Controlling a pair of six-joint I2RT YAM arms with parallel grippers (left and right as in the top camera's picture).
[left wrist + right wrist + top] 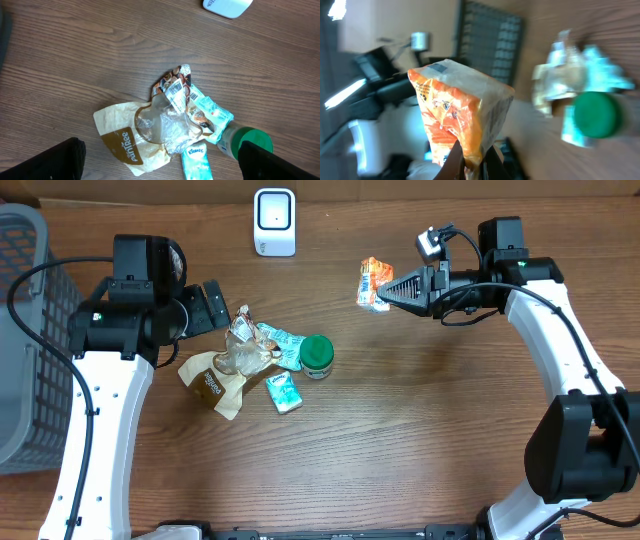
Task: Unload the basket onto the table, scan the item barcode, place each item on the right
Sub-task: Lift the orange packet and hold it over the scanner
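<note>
Dark brown wood-grain table (420, 440) fills pretty much the whole view, grain running left to right. Lighting's even, just a soft sheen on the wood and faint shadows. Past the far edge there's a plain tan strip (450, 188); can't tell if that's wall or cardboard. A grey slatted plastic basket (20, 330) sits at the left edge of the table.

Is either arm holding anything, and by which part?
The right gripper pinches the orange snack packet by one edge. The left gripper is open and holds nothing.
</note>
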